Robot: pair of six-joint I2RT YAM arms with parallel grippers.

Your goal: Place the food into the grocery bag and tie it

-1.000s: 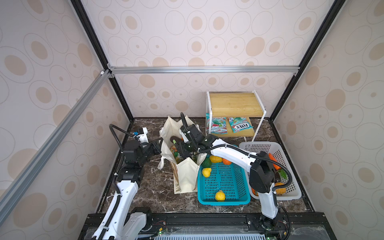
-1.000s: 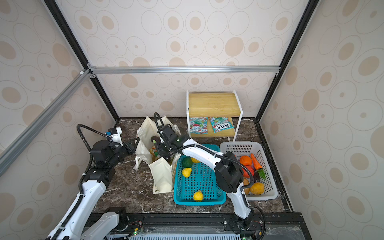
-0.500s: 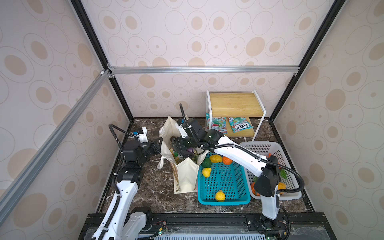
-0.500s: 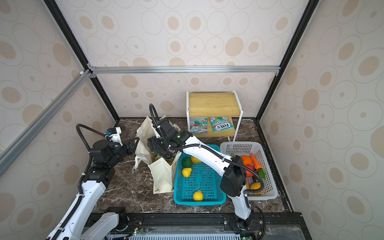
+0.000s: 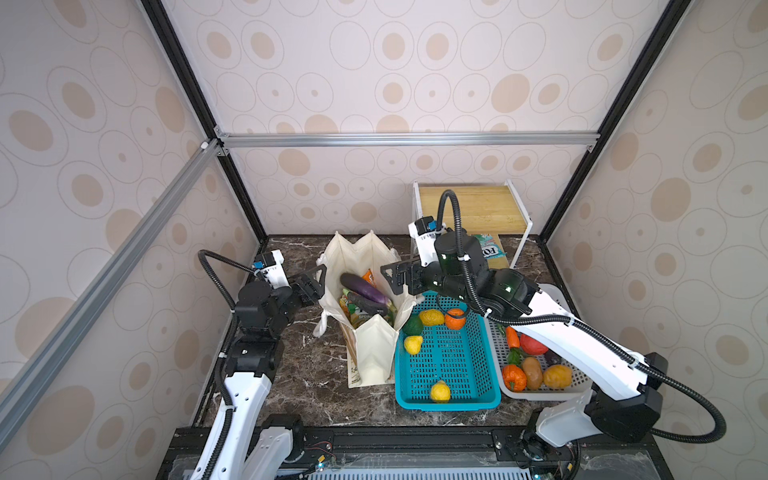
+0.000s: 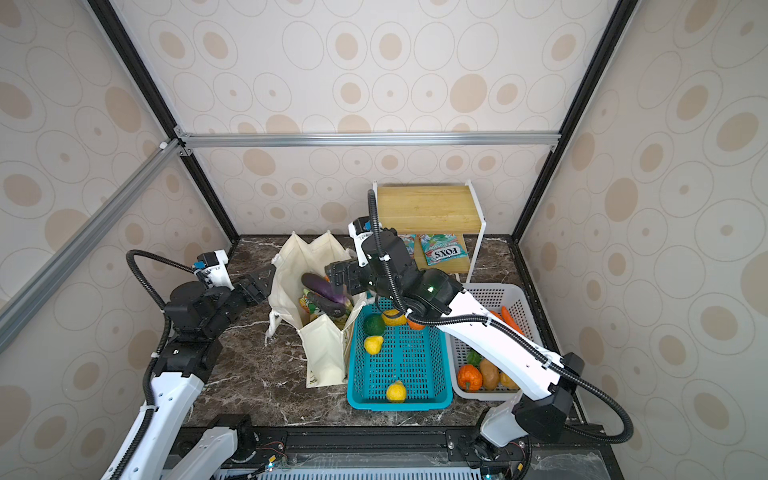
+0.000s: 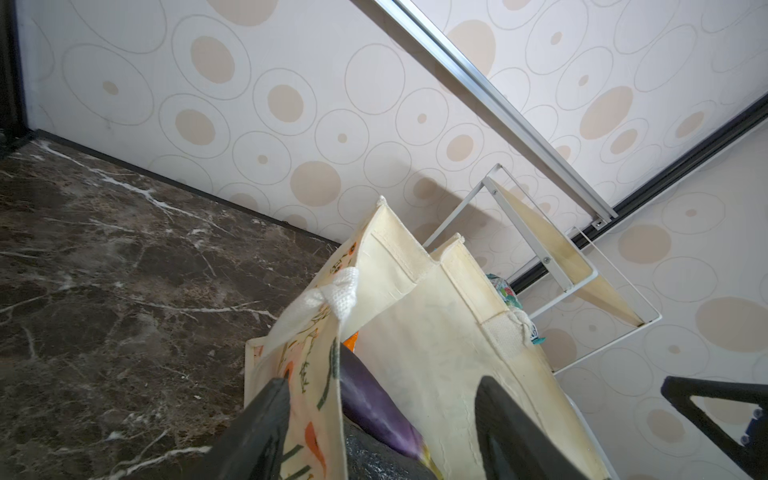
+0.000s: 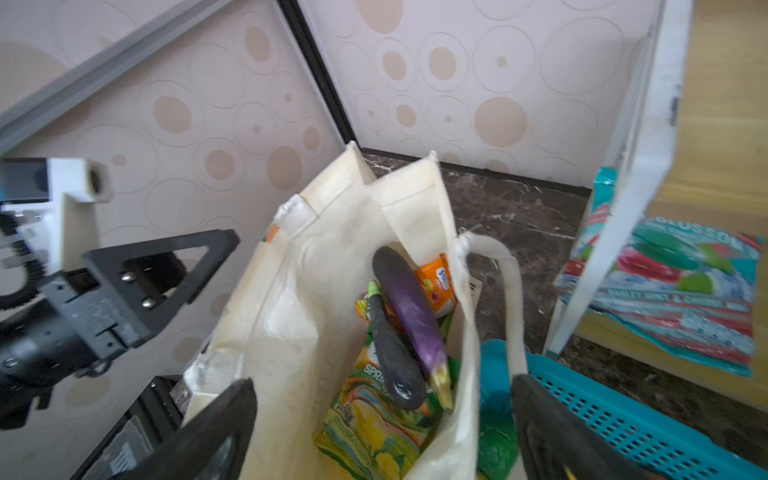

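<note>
Right claw back; two bagged eggplants.

Cream walls with beige ovals, dark veined marble tabletop, aluminium crossbar, white-framed wooden shelf

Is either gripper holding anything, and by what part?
Nothing is held. The left gripper stands open astride the bag wall; the right gripper is open over the bag mouth.

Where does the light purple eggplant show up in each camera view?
Top view: light purple eggplant lies on top inside the grocery bag.
Top view: same place.
Left wrist: eggplant just behind the bag's printed wall.
Right wrist: eggplant in the bag, beside the dark eggplant.
Shared landmark: the grocery bag.
</note>
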